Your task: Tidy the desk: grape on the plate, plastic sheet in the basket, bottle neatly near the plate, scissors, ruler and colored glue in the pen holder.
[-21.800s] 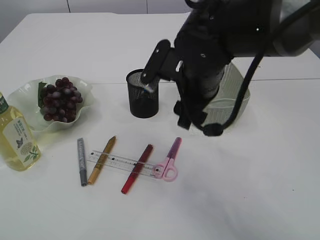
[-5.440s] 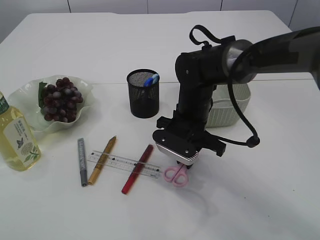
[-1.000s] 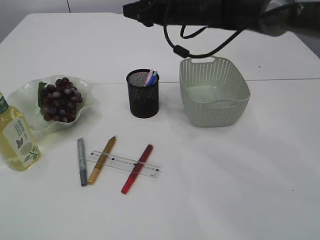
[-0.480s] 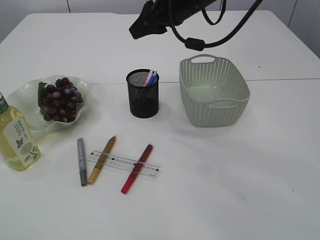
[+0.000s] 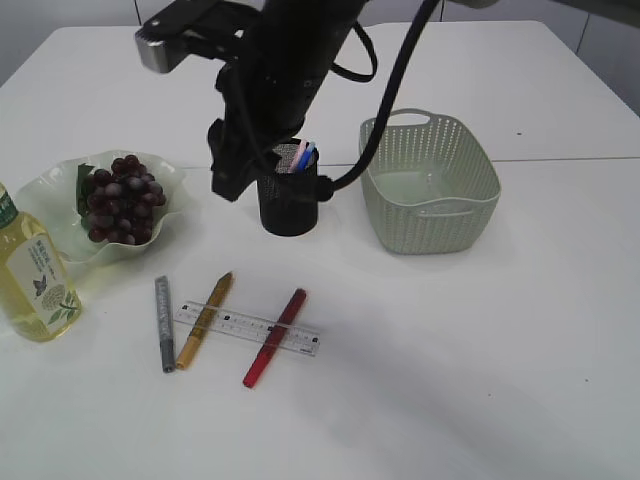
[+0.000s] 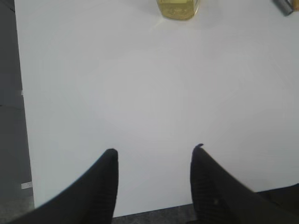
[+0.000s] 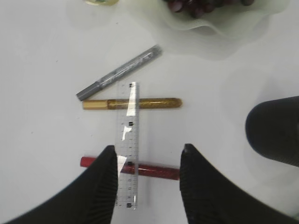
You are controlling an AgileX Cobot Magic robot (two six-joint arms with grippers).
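The black mesh pen holder (image 5: 288, 200) holds the pink scissors (image 5: 297, 154) and a blue item. The clear ruler (image 5: 247, 328) lies across the gold glue stick (image 5: 204, 319) and the red one (image 5: 274, 323), with a grey one (image 5: 163, 323) beside them. Grapes (image 5: 120, 200) sit on the wavy glass plate (image 5: 60, 180); the bottle (image 5: 35, 275) stands left of it. My right gripper (image 7: 148, 148) hangs open and empty above the ruler (image 7: 129, 140) and red glue (image 7: 154, 170). My left gripper (image 6: 154, 149) is open over bare table. I cannot make out the plastic sheet.
The pale green basket (image 5: 430, 180) stands right of the pen holder. My right arm (image 5: 280, 70) reaches in from the back, just left of the holder. In the left wrist view the table's edge runs close behind the fingers, with the bottle (image 6: 177, 8) far ahead.
My right arm has swung up and left to beside the pen holder. Its jaws stand about half open. The left gripper has moved and closed a little.
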